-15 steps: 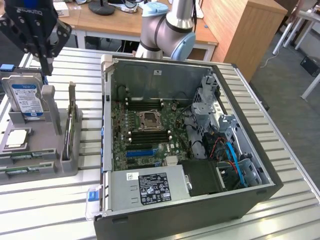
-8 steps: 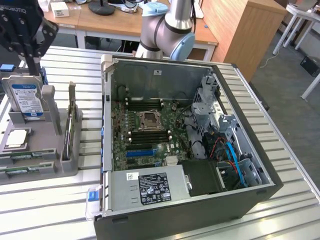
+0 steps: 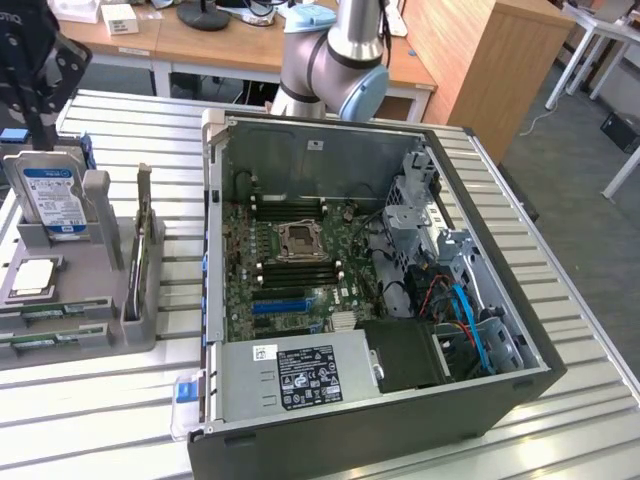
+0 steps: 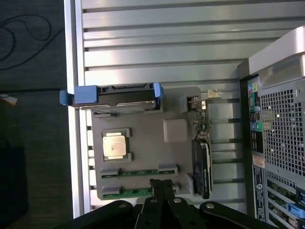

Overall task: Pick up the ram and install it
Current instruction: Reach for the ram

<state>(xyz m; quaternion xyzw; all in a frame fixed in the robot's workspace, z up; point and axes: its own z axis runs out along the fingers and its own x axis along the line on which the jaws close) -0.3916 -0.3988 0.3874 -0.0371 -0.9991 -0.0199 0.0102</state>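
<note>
The hard drive carries a blue and white label, and the power supply a black one with white print; neither can be read. The ram lies flat in the grey holder at the exterior view's left, with a second green stick just beside it and a silver processor near. The gripper hangs over those sticks with its fingers pressed together, gripping nothing. An upright black card stands between the holder's sticks and the open computer case.
</note>
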